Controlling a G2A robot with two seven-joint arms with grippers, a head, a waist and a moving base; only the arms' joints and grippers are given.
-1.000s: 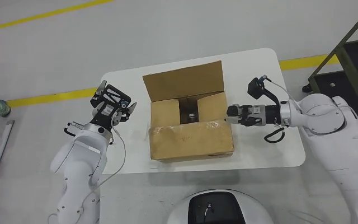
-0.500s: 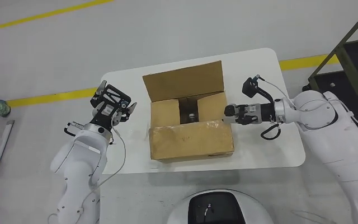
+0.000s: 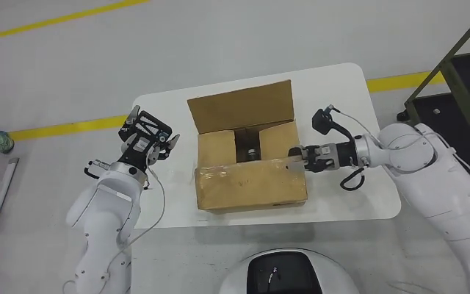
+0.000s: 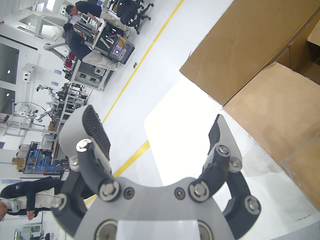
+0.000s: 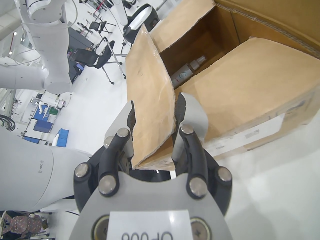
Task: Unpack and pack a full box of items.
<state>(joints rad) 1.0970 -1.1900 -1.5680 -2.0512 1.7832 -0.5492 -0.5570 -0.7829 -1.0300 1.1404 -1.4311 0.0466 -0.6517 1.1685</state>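
Both arms have white, rounded shells. The left arm, left of the box, ends in the left tool: a grey plate, black linkages with silver screws, and grey fingers with black ribbed pads. The right arm, right of the box, carries thin black cables. The right tool bears a white printed label.

Bright, even overhead light all round. Blown-out white glare on the desk in the left wrist view. Deep shade down inside the cardboard box. Straight edges bowed towards both wrist views' borders.
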